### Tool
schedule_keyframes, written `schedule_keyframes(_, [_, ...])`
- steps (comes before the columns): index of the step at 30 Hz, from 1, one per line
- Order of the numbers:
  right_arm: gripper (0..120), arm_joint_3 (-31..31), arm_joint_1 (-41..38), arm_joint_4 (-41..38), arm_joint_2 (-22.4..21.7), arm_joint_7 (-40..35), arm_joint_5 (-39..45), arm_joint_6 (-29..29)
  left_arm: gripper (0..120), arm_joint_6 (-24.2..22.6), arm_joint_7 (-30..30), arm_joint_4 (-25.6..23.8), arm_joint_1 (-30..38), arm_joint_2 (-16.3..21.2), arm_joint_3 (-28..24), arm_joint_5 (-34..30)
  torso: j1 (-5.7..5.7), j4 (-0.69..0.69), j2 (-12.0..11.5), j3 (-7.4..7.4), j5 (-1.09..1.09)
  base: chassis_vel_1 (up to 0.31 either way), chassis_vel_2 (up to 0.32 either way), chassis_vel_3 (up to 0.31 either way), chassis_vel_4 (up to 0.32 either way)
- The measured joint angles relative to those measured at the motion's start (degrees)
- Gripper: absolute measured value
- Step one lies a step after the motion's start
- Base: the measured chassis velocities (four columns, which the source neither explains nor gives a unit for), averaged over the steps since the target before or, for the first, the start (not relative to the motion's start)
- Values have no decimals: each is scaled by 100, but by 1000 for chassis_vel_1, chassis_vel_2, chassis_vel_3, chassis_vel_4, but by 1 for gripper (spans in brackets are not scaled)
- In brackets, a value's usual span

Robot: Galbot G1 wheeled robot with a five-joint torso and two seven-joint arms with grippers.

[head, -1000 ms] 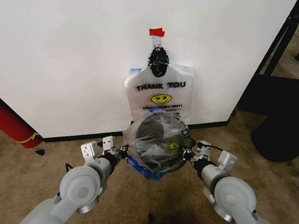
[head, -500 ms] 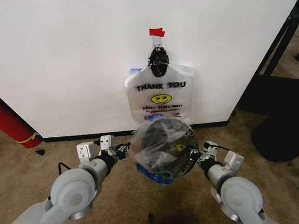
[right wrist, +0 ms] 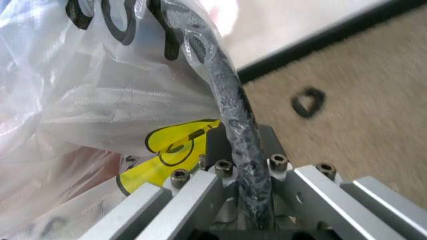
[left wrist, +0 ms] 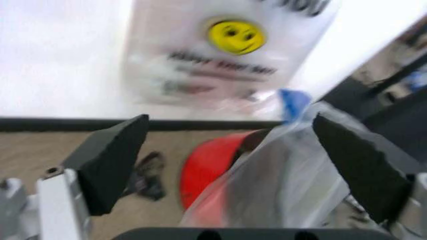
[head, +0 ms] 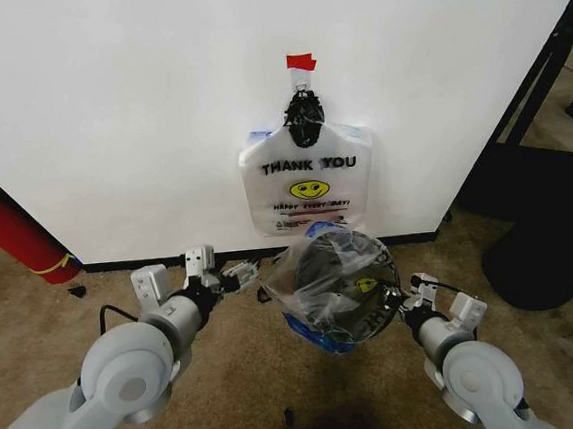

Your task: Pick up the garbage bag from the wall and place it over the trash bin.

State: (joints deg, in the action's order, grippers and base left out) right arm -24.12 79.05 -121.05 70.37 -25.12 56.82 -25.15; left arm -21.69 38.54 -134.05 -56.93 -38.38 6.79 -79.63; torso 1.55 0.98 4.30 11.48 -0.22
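The trash bin [head: 345, 292], black mesh with a red base [left wrist: 210, 170], is tipped on its side over the carpet below the wall [head: 137, 117]. The crinkly garbage bag [head: 307, 273] is draped over it, and a yellow smiley [right wrist: 175, 145] shows on its film. My right gripper [head: 403, 308] is shut on the bin's rim [right wrist: 230, 115] through the plastic. My left gripper [head: 244, 273] is open just to the left of the bag, its dark fingers [left wrist: 110, 157] spread apart and touching nothing. A flat bundle of bags [head: 309, 187] hangs from a black knot under red tape [head: 300, 63].
A red fire extinguisher [head: 7, 234] leans at the left by the black baseboard [head: 150, 259]. A large black rounded object [head: 546, 252] and a black frame [head: 544, 61] stand at the right. A small dark scrap [head: 287, 415] lies on the carpet in front.
The bin with its bag has swung to the right and tipped further over, carried by my right gripper. My left gripper now stands apart from the bag's edge.
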Motion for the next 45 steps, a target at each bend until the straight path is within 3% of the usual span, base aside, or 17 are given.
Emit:
schedule_keyframes(1, [0, 0, 55, 43, -139, 246, -93, 161, 100, 176, -355, 22, 118, 1, -10, -45, 0, 1, 0, 0, 0, 0, 0, 0, 0])
schedule_keyframes(7, [0, 136, 53, 202, -559, 1189, -394, 752, 100, 248, -1113, 282, 582, -69, -134, -471, 0, 2, 0, 0, 0, 0, 0, 0, 0])
schedule_keyframes(9, [0, 182, 28, 251, -645, 1405, -446, 914, 100, 136, -1257, 356, 689, -71, -131, -705, 0, -2, 0, 0, 1, 0, 0, 0, 0])
schedule_keyframes(11, [0, 207, 49, 328, -819, 1868, -565, 1258, 100, -350, -1626, 702, 1111, -116, -171, -1435, 0, 0, 0, 0, -1, 0, 0, 0, 0])
schedule_keyframes(14, [0, 213, 50, 415, -927, 2103, -639, 1449, 100, -676, -1938, 997, 1449, -182, -234, -1809, 0, 3, 0, 0, 1, 0, 0, 0, 0])
schedule_keyframes(22, [0, 260, 16, 470, -1085, 2298, -681, 1543, 100, -838, -2287, 1497, 1736, -390, -388, -1666, 0, 1, 0, 1, 0, 0, 0, 0, 0])
schedule_keyframes(29, [0, 282, -14, 440, -1070, 2286, -634, 1518, 93, -813, -2519, 1425, 1550, -407, -416, -1281, 0, 1, 0, 0, 0, 0, 0, 0, 0])
schedule_keyframes(31, [0, 309, -42, 425, -1043, 2271, -616, 1502, 90, -755, -2518, 1397, 1495, -433, -432, -1161, 0, 0, 0, 0, -1, 0, 0, 0, 0])
schedule_keyframes(35, [0, 357, -75, 399, -1015, 2227, -597, 1474, 77, -641, -2492, 1351, 1434, -450, -449, -1095, 0, 1, 0, 0, -1, 0, 0, 0, 0])
schedule_keyframes(36, [0, 371, -85, 395, -1006, 2208, -580, 1466, 68, -602, -2482, 1341, 1426, -440, -456, -1092, 0, 1, 0, 0, 0, 0, 0, 0, 0])
schedule_keyframes(38, [0, 374, -89, 395, -1004, 2204, -577, 1463, 66, -591, -2476, 1341, 1425, -438, -458, -1092, 0, 1, 0, 0, 0, 0, 0, 0, 0])
schedule_keyframes(43, [0, 474, -175, 415, -996, 2163, -565, 1428, 43, -476, -2374, 1371, 1440, -466, -467, -1094, 0, 0, 0, 0, 0, 0, 0, 0, 0])
schedule_keyframes(45, [0, 479, -179, 420, -998, 2162, -562, 1425, 40, -465, -2369, 1372, 1439, -468, -467, -1095, 0, 1, 0, 0, 0, 0, 0, 0, 0])
